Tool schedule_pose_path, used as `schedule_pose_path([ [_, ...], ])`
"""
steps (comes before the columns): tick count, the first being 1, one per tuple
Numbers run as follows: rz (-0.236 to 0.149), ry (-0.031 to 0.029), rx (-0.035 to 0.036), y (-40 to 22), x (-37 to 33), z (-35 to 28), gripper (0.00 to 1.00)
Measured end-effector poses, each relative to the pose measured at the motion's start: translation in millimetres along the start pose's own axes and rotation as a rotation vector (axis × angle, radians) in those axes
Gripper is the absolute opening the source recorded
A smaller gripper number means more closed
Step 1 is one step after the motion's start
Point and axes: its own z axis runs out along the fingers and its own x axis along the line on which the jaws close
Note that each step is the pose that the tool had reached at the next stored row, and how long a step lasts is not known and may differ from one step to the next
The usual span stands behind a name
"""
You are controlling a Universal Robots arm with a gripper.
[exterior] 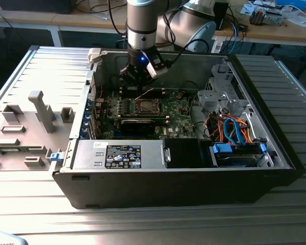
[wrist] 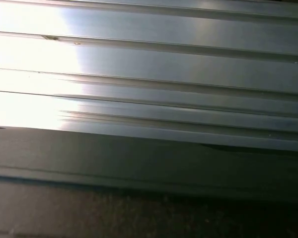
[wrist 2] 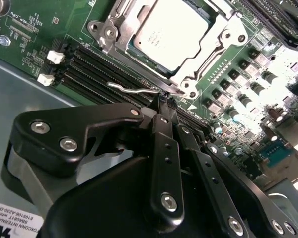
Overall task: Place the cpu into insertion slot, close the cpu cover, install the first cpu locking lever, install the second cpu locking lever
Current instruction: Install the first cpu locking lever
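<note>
The gripper [wrist 2: 165,101] was seen nearest the lens in the second wrist view, its black fingers [wrist 2: 164,148] drawn together to a narrow tip and shut beside the end of a thin wire locking lever [wrist 2: 134,90]. The wire was not pinched, and whether it was merely pressed by the tip could not be told for certain, though the tip appeared close to it, judged so that the lever could be swung and hooked.

Just beyond the tip, the cpu [wrist 2: 168,30] was found already seated in the insertion slot [wrist 2: 227,37], with the cpu cover [wrist 2: 208,52] laid down around it, its square opening leaving the silvery top exposed.

In the exterior view, from that view's left to its right, a grey ribbed side panel [exterior: 20,127] carrying moulded fixtures was seen lying flat beside the open computer case [exterior: 183,189]. Within the case, the green motherboard [exterior: 176,115] lay flat on the floor, the socket [exterior: 145,106] near its middle, the arm [exterior: 142,23] lowered directly over its far edge. A grey power supply [exterior: 120,154] occupied the near edge, and drive bays with blue and orange cables [exterior: 234,130] filled the right corner.
</note>
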Motion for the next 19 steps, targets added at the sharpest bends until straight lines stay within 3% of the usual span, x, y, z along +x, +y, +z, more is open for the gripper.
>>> schedule_pose_path([
  [6,0.0,-0.0026,0.0009,-0.1,1.4,-4.0,0.11],
  [9,0.0,-0.0029,0.001,-3.7,1.8,-4.3,0.11],
  [14,0.0,-0.0025,0.0011,-4.5,1.3,3.9,0.11],
  [16,0.0,-0.0022,0.0011,-4.8,-1.2,4.3,0.11],
  [19,0.0,0.0001,0.0008,-5.9,-13.2,5.4,0.11],
])
